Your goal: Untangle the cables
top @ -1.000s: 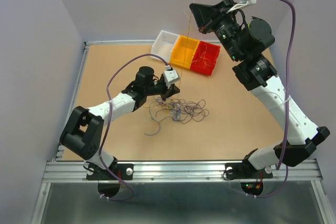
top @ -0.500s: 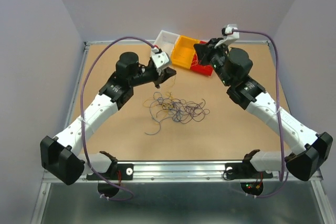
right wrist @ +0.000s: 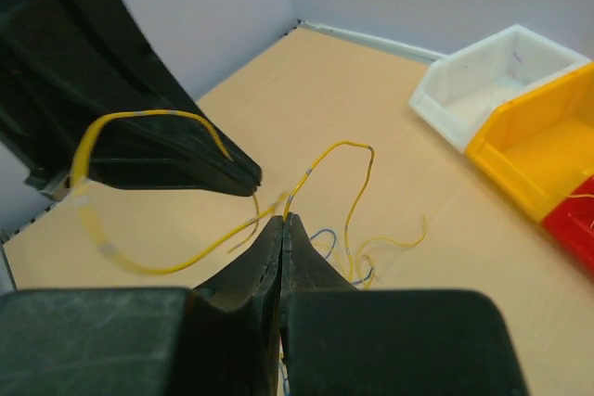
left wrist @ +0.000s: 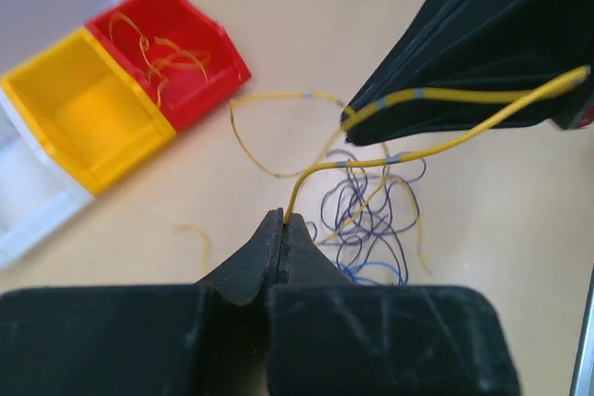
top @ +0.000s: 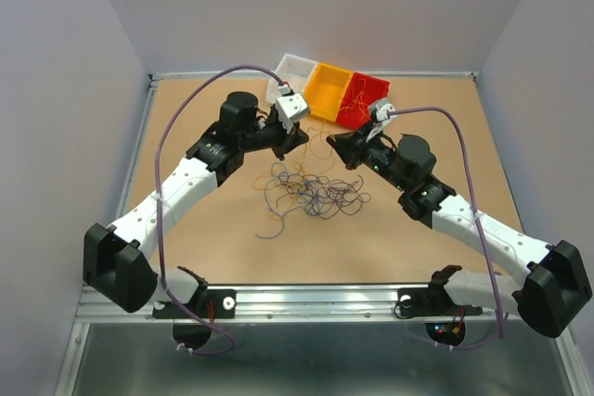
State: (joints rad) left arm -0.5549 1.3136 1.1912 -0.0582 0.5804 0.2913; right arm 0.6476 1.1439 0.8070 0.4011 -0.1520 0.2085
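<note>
Two grippers share one yellow strand [left wrist: 390, 162], and our next move turns on that. The left gripper [left wrist: 281, 222] is pinched fully shut on one part of it and the right gripper [right wrist: 281, 220] fully shut on another. The strand bows in a slack loop between them, its long axis running roughly left to right above the table [top: 204, 220]. The two sets of fingertips sit near each other, so neither arm is the nearer one. We judge that drawing them apart along that axis would take up the slack. The tangle [top: 317, 194] of blue, dark and yellow cables lies on the table below both grippers, toward the arm bases. The top view shows that placement but barely shows the held strand, while the wrist views show both grips plainly. We cannot tell whether the strand's free tail is caught in the tangle, though the left wrist view suggests it may dip that way. That view also shows orange strands lying in the red bin [left wrist: 206, 97].
</note>
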